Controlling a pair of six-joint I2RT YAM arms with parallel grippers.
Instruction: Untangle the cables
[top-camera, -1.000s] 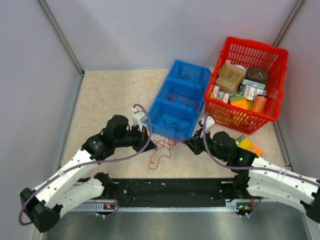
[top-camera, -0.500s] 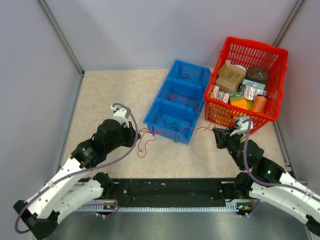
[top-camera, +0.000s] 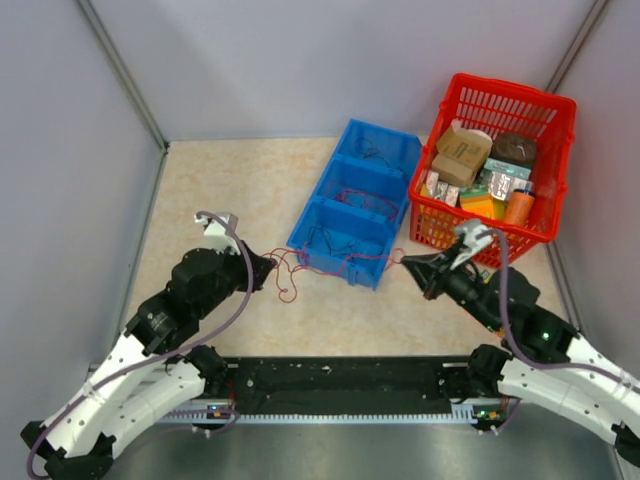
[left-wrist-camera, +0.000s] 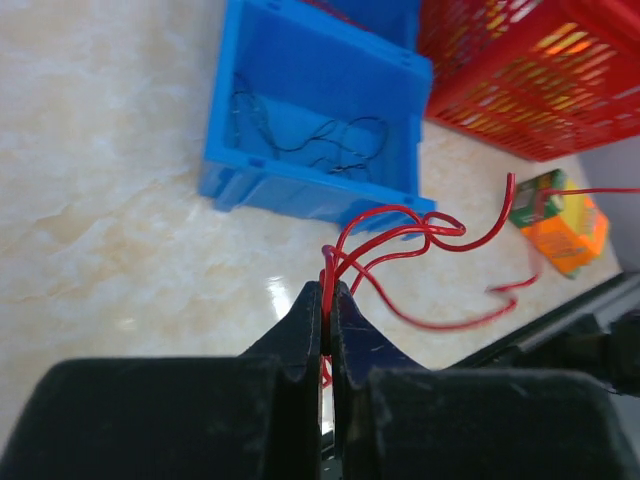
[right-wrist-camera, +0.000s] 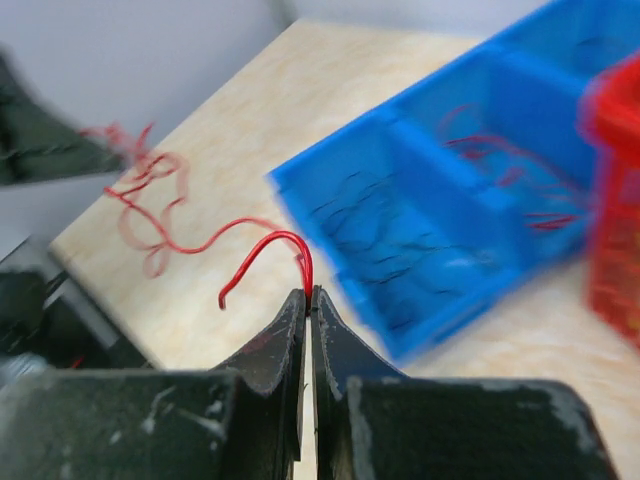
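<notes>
A thin red cable (top-camera: 340, 262) stretches between my two grippers, just in front of the blue bin. My left gripper (top-camera: 268, 265) is shut on a looped bundle of the red cable (left-wrist-camera: 400, 235). My right gripper (top-camera: 408, 265) is shut on the other end of the red cable (right-wrist-camera: 262, 246), whose tip curls over like a hook. Red loops (top-camera: 288, 280) hang below the left gripper. Dark thin cables (top-camera: 335, 243) lie in the near compartment of the blue bin, seen also in the left wrist view (left-wrist-camera: 305, 135). More red cables (top-camera: 360, 197) lie in the middle compartment.
The blue three-compartment bin (top-camera: 300, 222) stands at the table's middle. A red basket (top-camera: 545, 105) full of packaged goods stands to its right. A small orange and green packet (left-wrist-camera: 560, 215) lies on the table near the basket. A black rail (top-camera: 340, 380) runs along the near edge.
Both grippers moved apart from the middle and drew the red cable out between them. In the last half second the left moved slightly left and the right moved back leftward.
</notes>
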